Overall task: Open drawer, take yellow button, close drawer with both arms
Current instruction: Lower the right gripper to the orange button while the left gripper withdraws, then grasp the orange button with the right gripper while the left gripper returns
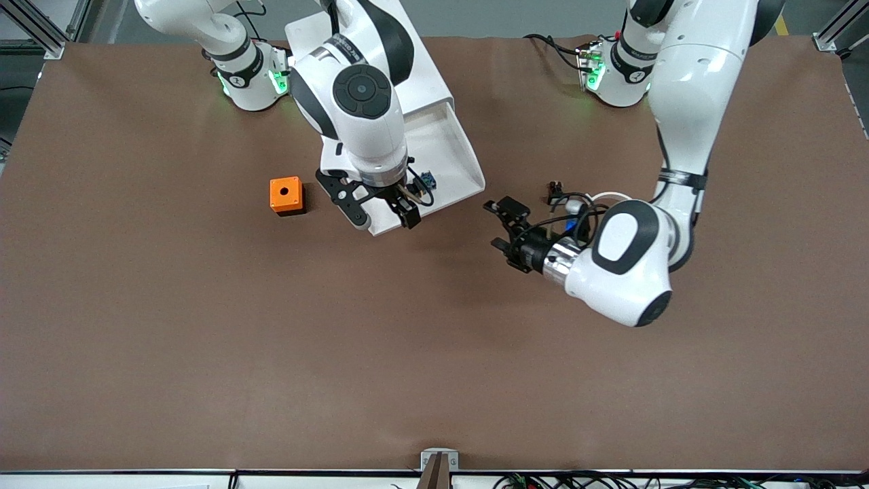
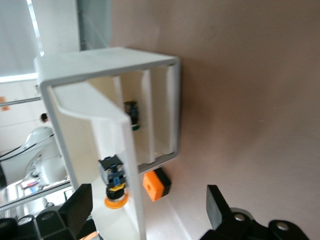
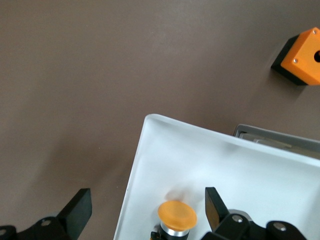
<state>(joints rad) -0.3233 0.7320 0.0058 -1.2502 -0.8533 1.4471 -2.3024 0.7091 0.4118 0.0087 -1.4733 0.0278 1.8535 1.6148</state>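
The white drawer stands pulled out of its cabinet toward the front camera. In it lies the button, with its blue block showing beside the right wrist. My right gripper hangs open over the drawer's front end. In the right wrist view the button's orange cap sits between the fingers, close to one fingertip. My left gripper is open and holds nothing, just off the drawer's front corner toward the left arm's end. The left wrist view shows the button inside the drawer.
An orange cube with a round hole sits on the table beside the drawer, toward the right arm's end. A small black part lies by the left arm's wrist. Another small dark part lies in an open compartment of the cabinet.
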